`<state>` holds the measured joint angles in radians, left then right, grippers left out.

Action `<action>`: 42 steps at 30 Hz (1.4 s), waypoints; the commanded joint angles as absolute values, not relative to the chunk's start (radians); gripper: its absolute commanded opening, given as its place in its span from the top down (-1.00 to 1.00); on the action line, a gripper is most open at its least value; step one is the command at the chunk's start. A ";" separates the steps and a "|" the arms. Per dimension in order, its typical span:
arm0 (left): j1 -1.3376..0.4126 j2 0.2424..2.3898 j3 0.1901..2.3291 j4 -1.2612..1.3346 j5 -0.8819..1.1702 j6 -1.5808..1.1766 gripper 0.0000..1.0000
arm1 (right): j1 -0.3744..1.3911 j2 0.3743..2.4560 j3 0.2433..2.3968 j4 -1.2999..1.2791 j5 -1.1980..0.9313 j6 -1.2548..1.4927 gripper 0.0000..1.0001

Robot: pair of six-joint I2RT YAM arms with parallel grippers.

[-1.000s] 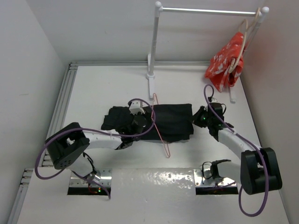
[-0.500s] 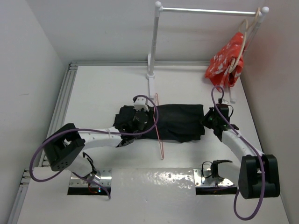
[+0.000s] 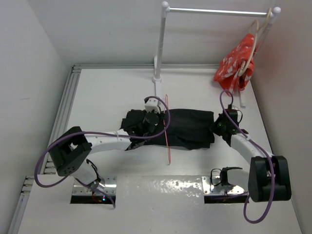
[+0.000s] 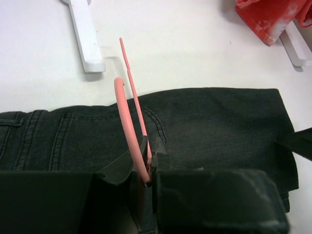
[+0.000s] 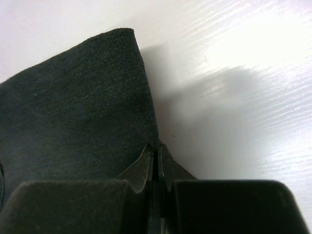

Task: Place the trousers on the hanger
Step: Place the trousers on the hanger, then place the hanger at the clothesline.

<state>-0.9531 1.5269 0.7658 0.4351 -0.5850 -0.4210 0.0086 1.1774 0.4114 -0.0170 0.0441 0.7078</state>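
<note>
Top external view: the trousers [image 3: 187, 127] have slid rightward over the last second, with more fabric now past the hanger [image 3: 168, 146] — threading looks roughly half done. The left gripper [image 3: 155, 118] is clenched on the hanger wire, and the right gripper [image 3: 217, 126] is pinched on the trousers' right edge. Some table [image 3: 107, 92] is left rightward for pulling — the rack foot [image 3: 157, 88] sits near the hanger's top.

White clothes rack [image 3: 159, 44] standing at the far side of the white tabletop [image 3: 107, 92]. Hung at the right end of its bar, on a pale beige hanger [image 3: 254, 35]: a red cloth [image 3: 235, 63] with white pattern. Along the tabletop's left edge, a metal track [image 3: 62, 112].
</note>
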 commanded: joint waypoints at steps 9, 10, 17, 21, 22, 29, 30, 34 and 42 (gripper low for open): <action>-0.971 1.516 0.899 0.492 -0.564 -0.373 1.00 | 0.005 1.177 0.425 -0.017 0.081 0.745 1.00; -0.971 1.513 0.910 0.488 -0.568 -0.367 1.00 | 0.003 1.175 0.436 -0.021 0.081 0.746 1.00; -0.980 1.487 1.009 0.377 -0.568 -0.353 1.00 | 0.003 1.074 0.514 -0.121 0.042 0.746 0.07; -0.980 1.450 1.083 0.283 -0.526 -0.342 1.00 | 0.005 0.913 0.555 -0.140 -0.126 0.764 -0.18; -0.980 1.437 1.086 0.278 -0.528 -0.345 1.00 | 0.012 0.888 0.552 -0.105 -0.164 0.779 -0.18; -0.980 1.451 1.180 0.236 -0.515 -0.334 1.00 | 0.361 0.816 0.497 0.231 -0.285 0.864 1.00; -0.980 1.450 1.186 0.235 -0.511 -0.336 1.00 | 0.430 0.825 0.499 0.251 -0.281 0.862 1.00; -0.980 1.459 1.261 0.176 -0.492 -0.330 1.00 | 0.494 0.894 0.529 0.258 -0.256 0.848 0.47; -0.980 1.453 1.292 0.163 -0.508 -0.316 1.00 | 0.591 0.974 0.549 0.267 -0.226 0.825 0.18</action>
<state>-0.9699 1.4971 1.2308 0.0761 -0.5045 -0.3214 0.5701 0.9760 0.5114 0.2085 -0.2611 0.8421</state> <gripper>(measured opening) 0.050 0.422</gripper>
